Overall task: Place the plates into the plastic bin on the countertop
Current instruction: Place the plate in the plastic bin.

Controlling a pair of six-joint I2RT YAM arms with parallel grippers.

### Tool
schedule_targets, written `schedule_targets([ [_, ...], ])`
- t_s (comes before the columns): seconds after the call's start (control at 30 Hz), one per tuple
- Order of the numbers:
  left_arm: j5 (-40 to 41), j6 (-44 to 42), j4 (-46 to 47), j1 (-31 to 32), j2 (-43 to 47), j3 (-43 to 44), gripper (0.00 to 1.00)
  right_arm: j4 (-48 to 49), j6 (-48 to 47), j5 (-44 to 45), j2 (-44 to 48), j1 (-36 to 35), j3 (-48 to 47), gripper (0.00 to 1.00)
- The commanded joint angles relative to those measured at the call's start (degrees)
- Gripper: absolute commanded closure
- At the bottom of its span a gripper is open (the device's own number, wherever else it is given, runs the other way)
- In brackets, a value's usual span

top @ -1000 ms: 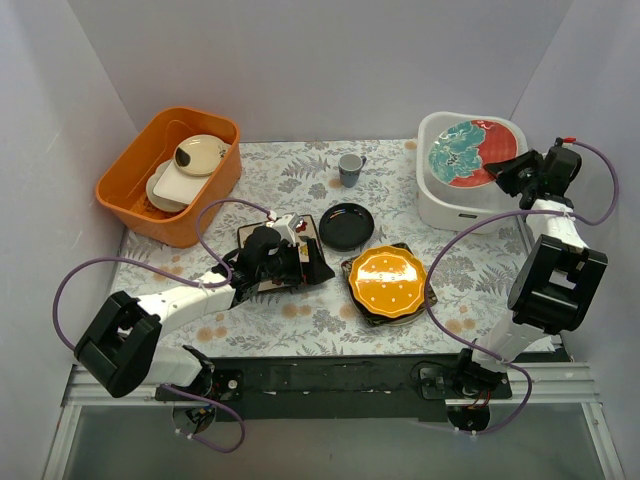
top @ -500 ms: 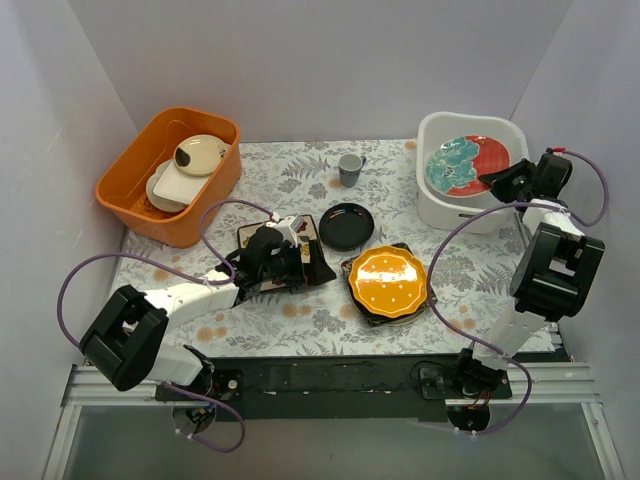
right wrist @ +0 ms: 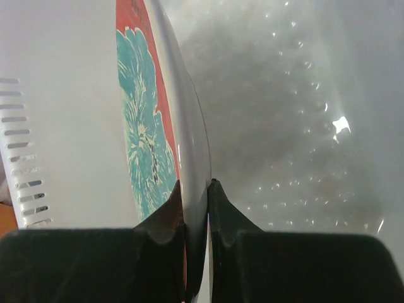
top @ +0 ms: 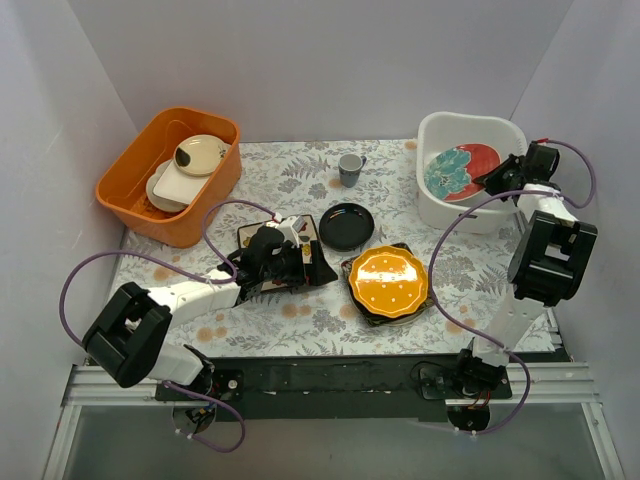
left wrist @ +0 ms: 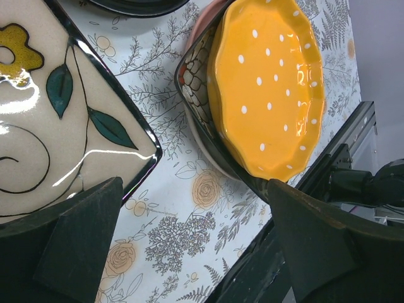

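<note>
One slip from chipping: pinching round red-teal plate (top: 455,168) by rim in right tool (right wrist: 194,189), tilted inside plastic bin (top: 450,215), lower edge resting inside it, with left tool (left wrist: 194,186) wide open.

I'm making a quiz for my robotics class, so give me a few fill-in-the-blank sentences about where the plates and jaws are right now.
The right gripper has its jaws shut on the red-teal plate, tilted in the ___ bin. The yellow scalloped plate rests on a ___ square plate. The left gripper hovers, jaws ___, above the cream square plate.
Missing words: white; black; open.
</note>
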State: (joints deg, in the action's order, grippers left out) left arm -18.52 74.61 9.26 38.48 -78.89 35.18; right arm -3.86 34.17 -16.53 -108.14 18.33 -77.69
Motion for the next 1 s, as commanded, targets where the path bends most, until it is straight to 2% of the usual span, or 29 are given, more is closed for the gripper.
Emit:
schedule_targets([
  [0.0, 0.2, -1.2, 0.9, -0.1, 0.6, 0.3, 0.02, 1.9, -3.7, 0.7, -0.4, -0.4, -8.4, 0.92],
  [0.2, 0.2, -0.7, 0.9, -0.1, 2.0, -0.5, 0.02, -0.3, -4.7, 0.7, -3.4, -0.5, -10.3, 0.82],
  [0.4, 1.3, -0.7, 0.3, -0.1, 3.0, -1.3, 0.02, -2.4, -6.0, 1.2, -5.2, -0.9, -12.0, 0.64],
  [0.57, 1.3, -0.4, 0.1, -0.1, 3.3, -1.6, 0.02, -4.0, -6.8, 2.1, -5.8, -1.0, -13.1, 0.57],
  [0.7, 1.6, -0.7, -0.2, -0.1, 3.7, -1.8, 0.02, -4.5, -7.8, 2.6, -5.2, -1.3, -13.4, 0.45],
  [0.97, 1.6, -0.9, -0.6, -0.1, 4.0, -1.6, 0.02, -6.7, -8.9, 5.9, -4.5, -1.6, -14.2, 0.35],
])
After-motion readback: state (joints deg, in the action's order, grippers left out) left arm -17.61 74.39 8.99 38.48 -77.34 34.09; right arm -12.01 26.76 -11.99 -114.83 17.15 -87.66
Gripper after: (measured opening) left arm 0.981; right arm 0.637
